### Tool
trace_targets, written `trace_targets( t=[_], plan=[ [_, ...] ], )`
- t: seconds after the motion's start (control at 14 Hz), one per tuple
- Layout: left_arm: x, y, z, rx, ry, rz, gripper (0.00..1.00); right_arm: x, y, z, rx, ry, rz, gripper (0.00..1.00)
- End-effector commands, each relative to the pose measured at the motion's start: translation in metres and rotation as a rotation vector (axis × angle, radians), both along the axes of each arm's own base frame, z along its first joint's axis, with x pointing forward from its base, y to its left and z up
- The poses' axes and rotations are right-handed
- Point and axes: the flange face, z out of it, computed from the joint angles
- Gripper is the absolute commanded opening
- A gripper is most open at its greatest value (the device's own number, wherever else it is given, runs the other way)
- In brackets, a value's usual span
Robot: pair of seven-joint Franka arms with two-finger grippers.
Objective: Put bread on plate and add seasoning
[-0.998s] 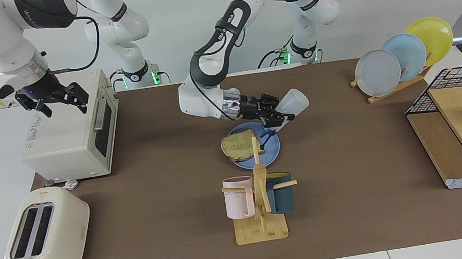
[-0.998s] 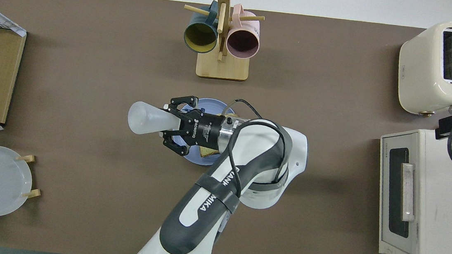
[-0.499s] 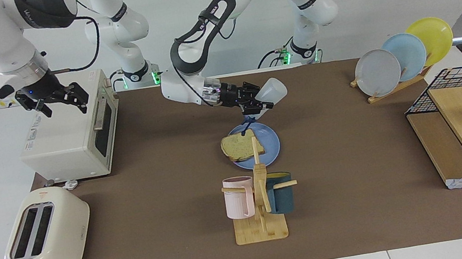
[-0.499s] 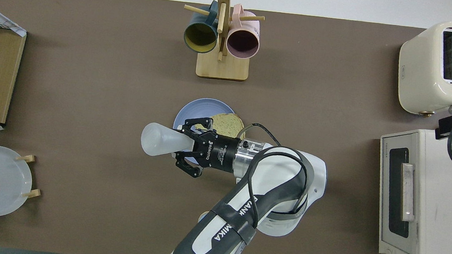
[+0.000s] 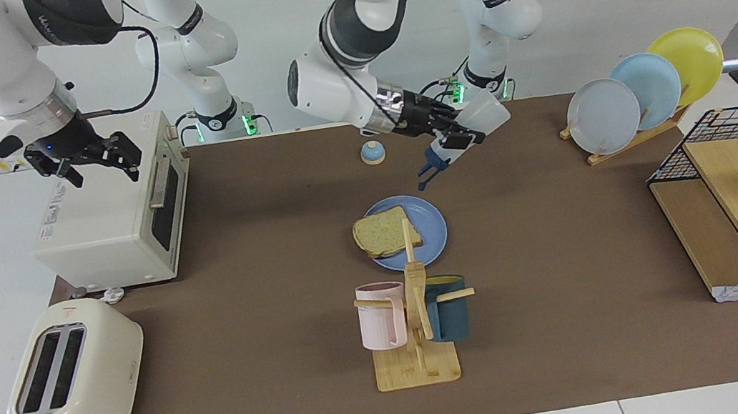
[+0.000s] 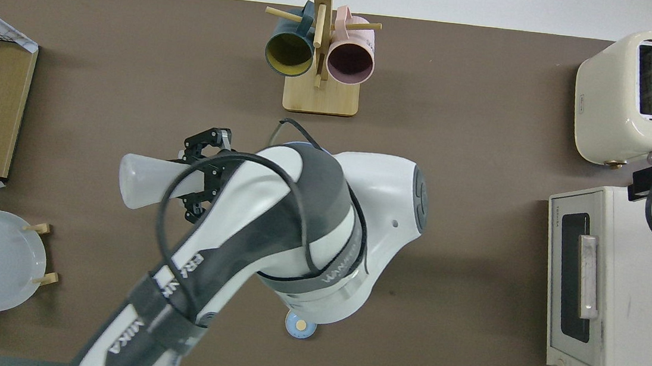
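Observation:
The bread (image 5: 383, 232) lies flat on the blue plate (image 5: 429, 234) in the middle of the brown mat. My left gripper (image 5: 454, 136) is shut on the seasoning (image 5: 480, 115), a translucent white bottle tilted with its dark blue cap end (image 5: 430, 166) pointing down. It hangs over bare mat off the plate's rim, toward the left arm's end of the table. In the overhead view the left arm hides plate and bread, while the seasoning (image 6: 144, 174) sticks out past the left gripper (image 6: 195, 173). My right gripper (image 5: 84, 160) waits open above the toaster oven.
A blue-domed bell (image 5: 372, 153) sits nearer the robots than the plate. The mug rack (image 5: 413, 316) stands just farther out. The toaster oven (image 5: 114, 214) and toaster (image 5: 75, 375) fill the right arm's end. A plate rack (image 5: 641, 89) and wire shelf (image 5: 736, 199) fill the left arm's end.
The left arm has lifted the tilted seasoning off from over the plate and carried it toward its own end of the table. The bell has come into view. The right arm has not moved.

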Motion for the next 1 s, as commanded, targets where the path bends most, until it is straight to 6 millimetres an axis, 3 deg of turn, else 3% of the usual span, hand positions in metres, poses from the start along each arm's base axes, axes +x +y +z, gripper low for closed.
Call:
trace_targets(
  t=[0.0, 0.29, 0.36, 0.64, 0.93],
  plan=[
    [0.001, 0.044, 0.035, -0.126, -0.002, 0.039, 0.0, -0.003, -0.002, 0.001, 0.001, -0.007, 0.017, 1.0],
    [0.016, 0.114, 0.092, -0.376, -0.086, 0.176, 0.0, -0.004, -0.001, 0.002, 0.001, -0.009, 0.019, 1.0],
    [0.019, 0.12, 0.097, -0.416, -0.107, 0.201, 0.0, -0.003, -0.002, 0.001, 0.001, -0.007, 0.017, 1.0],
    [0.038, 0.145, 0.101, -0.564, -0.176, 0.31, 0.0, -0.003, -0.002, 0.001, 0.001, -0.007, 0.017, 1.0],
    [0.064, 0.174, 0.089, -0.767, -0.251, 0.416, 0.0, -0.004, -0.001, 0.002, 0.001, -0.009, 0.019, 1.0]
  ],
)
